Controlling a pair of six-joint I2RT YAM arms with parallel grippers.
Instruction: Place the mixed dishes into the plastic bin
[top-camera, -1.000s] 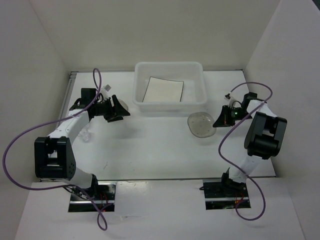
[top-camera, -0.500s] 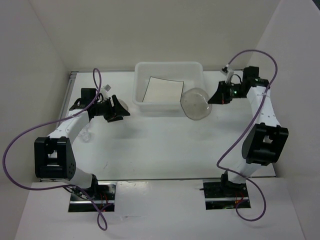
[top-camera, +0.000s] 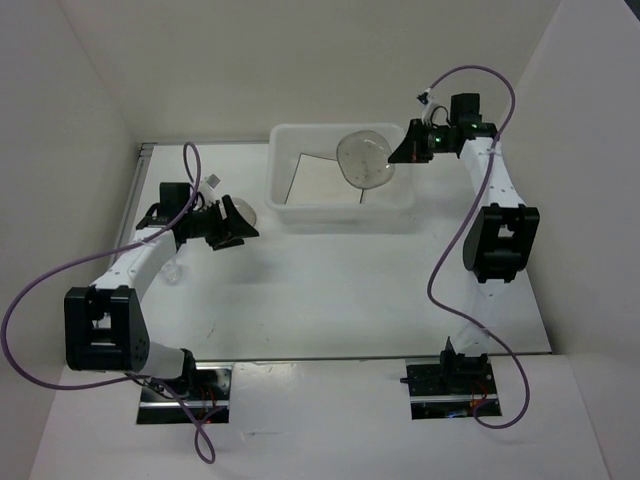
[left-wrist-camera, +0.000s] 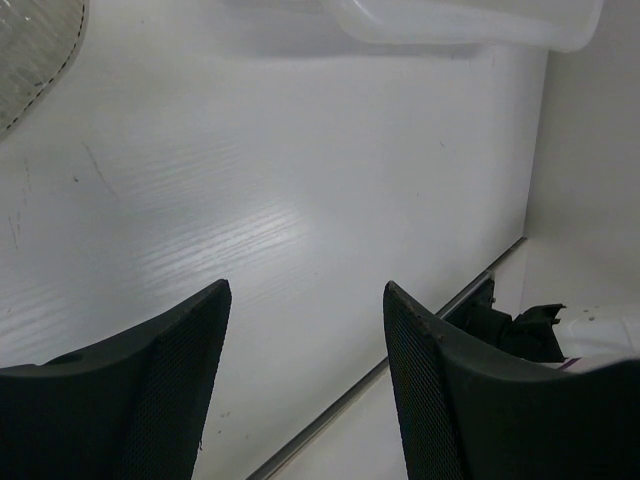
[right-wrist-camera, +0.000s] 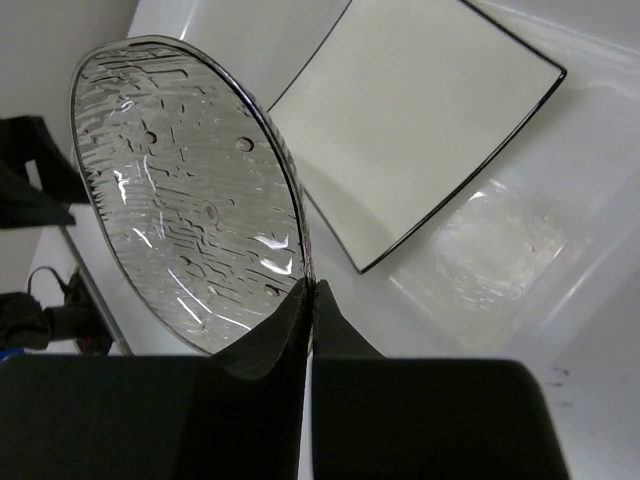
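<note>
Two arms reach over a white table. Toward the left edge, a faint clear cup stands beside the left arm. Farther on, the left gripper hangs over the table with its jaws apart, holding nothing; a greyish saucer lies on the table just beside it. At the middle of the far edge sits the bin, with the square plate lying inside. Over the bin, the right gripper is clamped on the rim of a second saucer (tilted nearly on edge).
</note>
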